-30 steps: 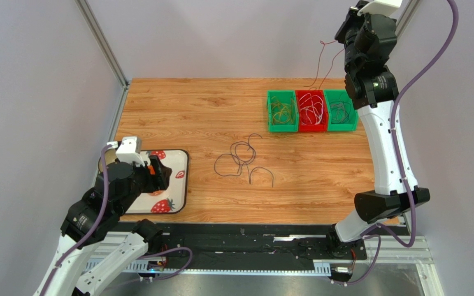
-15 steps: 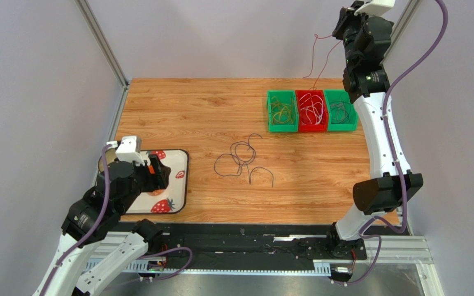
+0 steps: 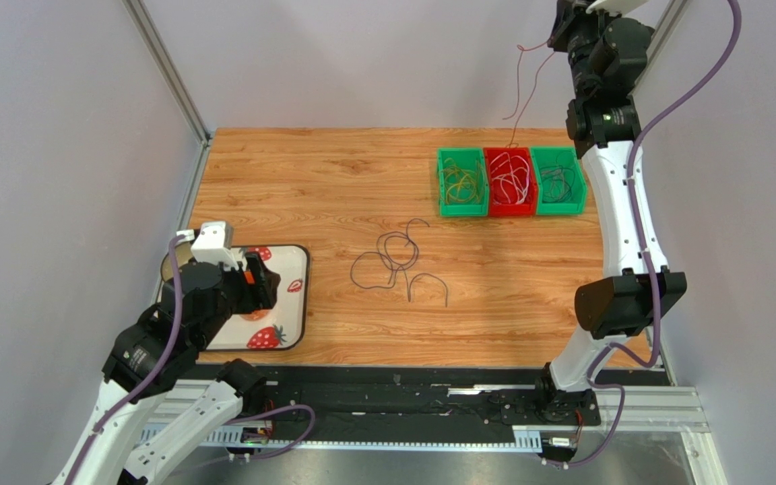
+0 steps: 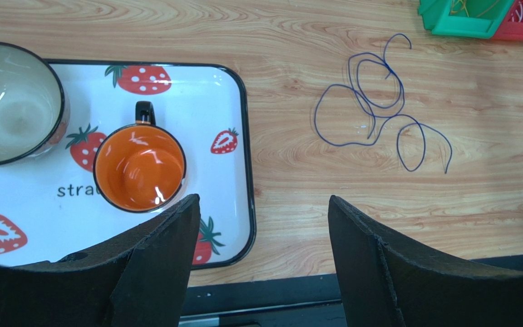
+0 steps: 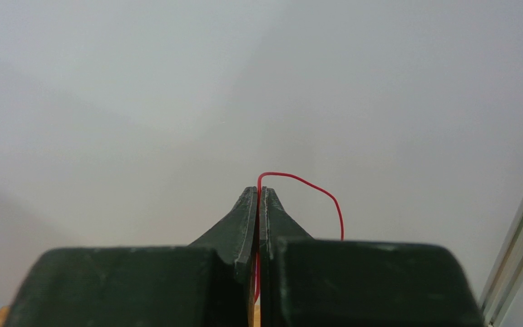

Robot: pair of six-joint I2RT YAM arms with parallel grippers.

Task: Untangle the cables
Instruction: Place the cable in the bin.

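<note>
A dark looped cable lies in a loose tangle mid-table; it also shows in the left wrist view. My right gripper is raised high at the back right, shut on a thin red cable that hangs down toward the red bin. Two green bins flank it, all holding sorted cables. My left gripper is open and empty over the tray's right edge, well left of the dark cable.
A strawberry-print tray at the front left holds an orange mug and a pale bowl. Grey walls and a metal frame post enclose the table.
My right gripper has moved further back with the red cable, staying at about the same height. The left arm has barely moved.
</note>
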